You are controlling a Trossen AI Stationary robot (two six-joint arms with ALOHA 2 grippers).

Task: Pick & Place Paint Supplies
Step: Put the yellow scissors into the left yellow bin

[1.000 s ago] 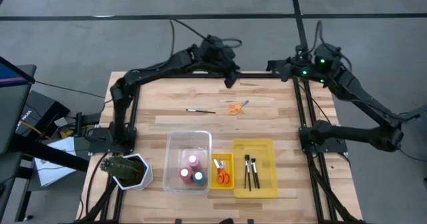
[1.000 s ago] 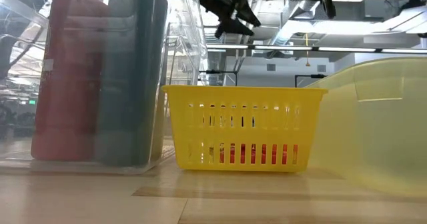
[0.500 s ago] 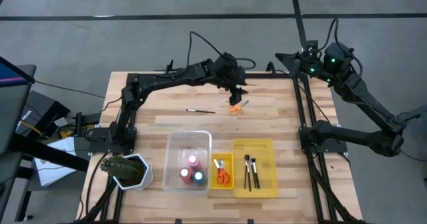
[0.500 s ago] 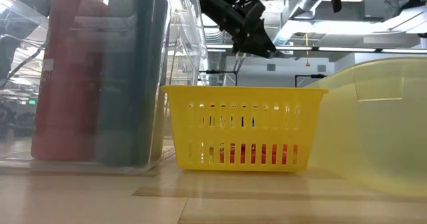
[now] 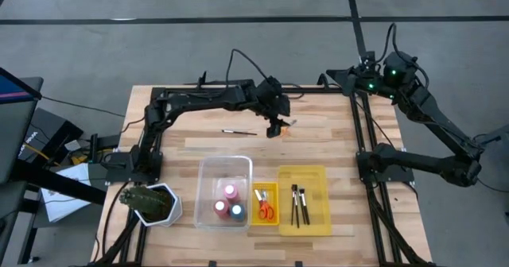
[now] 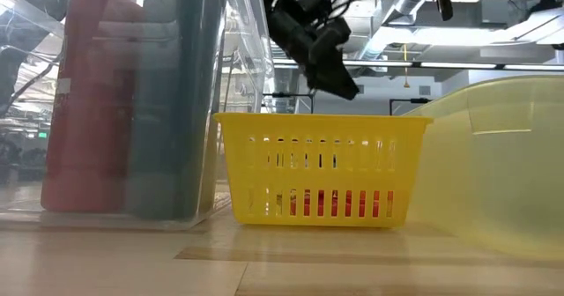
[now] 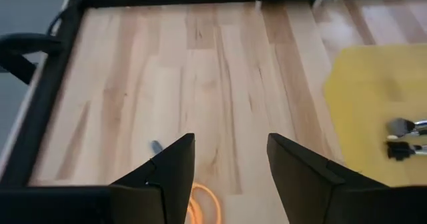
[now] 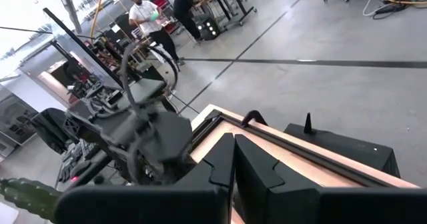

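While I look straight down from the high view, I see my left gripper point(image 5: 276, 127) low over the far middle of the worktop point(image 5: 191, 148), right above the loose orange-handled scissors point(image 5: 288, 124), of which only a sliver of orange shows beside it. A loose paintbrush point(image 5: 238, 131) lies just to its left on the bare wood. Nearer me, the clear bin point(image 5: 205, 172) holds three paint bottles point(image 5: 229, 203), the small yellow basket point(image 5: 266, 186) holds a second pair of scissors point(image 5: 265, 211), and the yellow bin point(image 5: 318, 176) holds two brushes point(image 5: 299, 204). A plant point(image 5: 147, 199) sits at the near left corner. My right gripper point(image 5: 328, 78) waits above the far right corner of the frame.

From the low view, the left gripper point(image 6: 339, 83) hangs tilted behind and above the yellow basket point(image 6: 322, 168), with red and dark bottles blurred inside the clear bin point(image 6: 238, 85) on the left.

Through the left wrist view, the jaws stand partly apart with nothing between them, bare wood showing in the gap. The orange scissors handle point(image 7: 201, 204) peeks out beside one finger point(image 7: 175, 167), and the yellow bin point(image 7: 373, 111) with its brush heads lies farther off.

Through the right wrist view, the jaws are pressed together on nothing, and people point(image 8: 148, 21) stand in the room beyond.
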